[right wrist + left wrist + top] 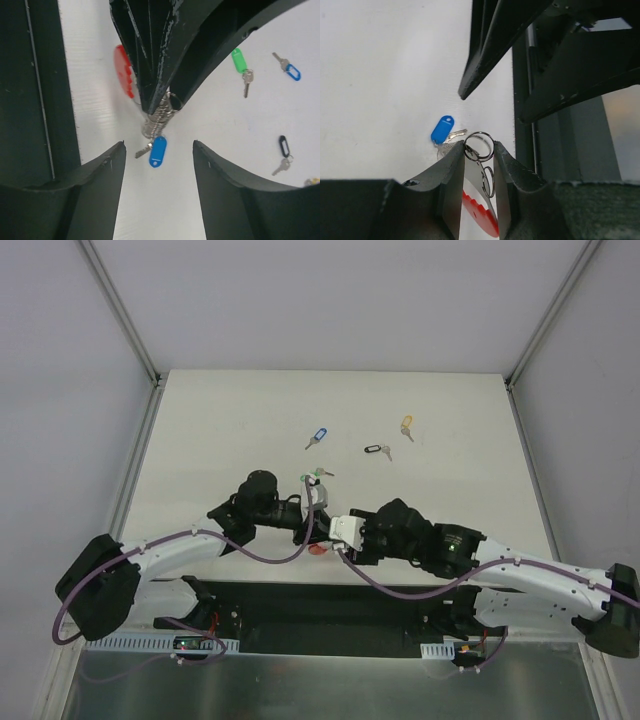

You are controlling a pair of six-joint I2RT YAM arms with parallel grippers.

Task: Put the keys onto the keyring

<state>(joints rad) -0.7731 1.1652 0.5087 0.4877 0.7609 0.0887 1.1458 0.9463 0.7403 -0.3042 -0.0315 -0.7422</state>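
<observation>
My left gripper [479, 152] is shut on the keyring [481, 216]; a thin metal ring sits pinched between its tips, with the red band below. In the right wrist view the keyring's grey ribbed strap [159, 114] sticks out of those dark fingers, the red band [122, 70] behind. A blue-tagged key [158, 150] lies at the strap's end; I cannot tell whether it is threaded on. My right gripper [159, 147] is open, its fingers either side of that key without touching it. The green key [320, 473], another blue key [317, 437], the black key [376, 450] and the yellow key [406, 425] lie loose farther back.
Both arms meet over the table's near middle [325, 528], wrists close together. The dark base rail [330, 605] runs along the near edge just in front of the grippers. White walls and frame posts [120, 310] enclose the table.
</observation>
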